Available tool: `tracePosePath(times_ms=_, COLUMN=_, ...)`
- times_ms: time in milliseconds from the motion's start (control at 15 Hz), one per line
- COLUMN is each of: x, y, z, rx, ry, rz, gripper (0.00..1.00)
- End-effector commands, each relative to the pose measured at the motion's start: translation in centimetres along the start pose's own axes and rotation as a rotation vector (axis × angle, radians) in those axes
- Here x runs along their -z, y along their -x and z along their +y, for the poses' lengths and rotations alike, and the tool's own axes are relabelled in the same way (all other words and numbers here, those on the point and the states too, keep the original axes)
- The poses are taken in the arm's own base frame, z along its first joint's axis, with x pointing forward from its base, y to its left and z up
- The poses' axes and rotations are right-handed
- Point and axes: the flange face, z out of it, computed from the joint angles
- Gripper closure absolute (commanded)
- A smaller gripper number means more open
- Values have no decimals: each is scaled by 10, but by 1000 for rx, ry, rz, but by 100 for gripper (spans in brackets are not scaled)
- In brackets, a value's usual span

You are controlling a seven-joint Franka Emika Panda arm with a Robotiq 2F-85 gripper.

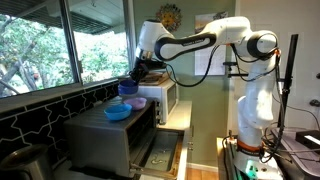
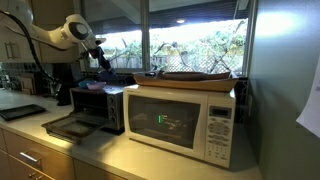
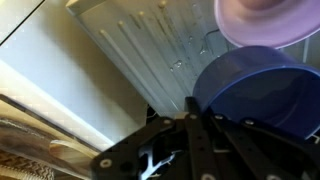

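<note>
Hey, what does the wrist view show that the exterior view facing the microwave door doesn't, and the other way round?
Wrist view only: ribbed metal beneath the bowls. Exterior view only: the front of the microwave, the whole tray on top of it, the window, the toaster oven with its door open. Shared: the claw holding a dark blue bowl above the toaster oven, a lavender bowl near it.
</note>
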Motion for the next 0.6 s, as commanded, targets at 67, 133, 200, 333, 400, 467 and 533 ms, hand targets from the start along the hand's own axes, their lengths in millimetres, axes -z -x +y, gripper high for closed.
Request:
tracePosePath(times_ms=67, x=-1, y=12, z=5, rx=20, ry=-3, rz=51, gripper=99)
tracePosePath(times_ms=133, x=-2, y=14, z=5, rx=27, ry=-7, rz=54, gripper=99)
tracePosePath(times_ms=200, x=-3, y=16, z=5, rx=34, ry=-14, rz=57, gripper=99)
tracePosePath(times_ms=333, x=-3, y=20, z=6, rx=47, ry=-31, rz=71, gripper=99)
tracePosePath(times_ms=400, x=-2, y=21, z=6, rx=53, ry=-39, rz=79, gripper=99)
tracePosePath(times_ms=467, x=-2, y=23, z=7, rx=61, ry=-46, rz=86, gripper=99)
tracePosePath(times_ms=533, x=-2, y=24, z=8, rx=64, ry=-52, rz=93, gripper=99)
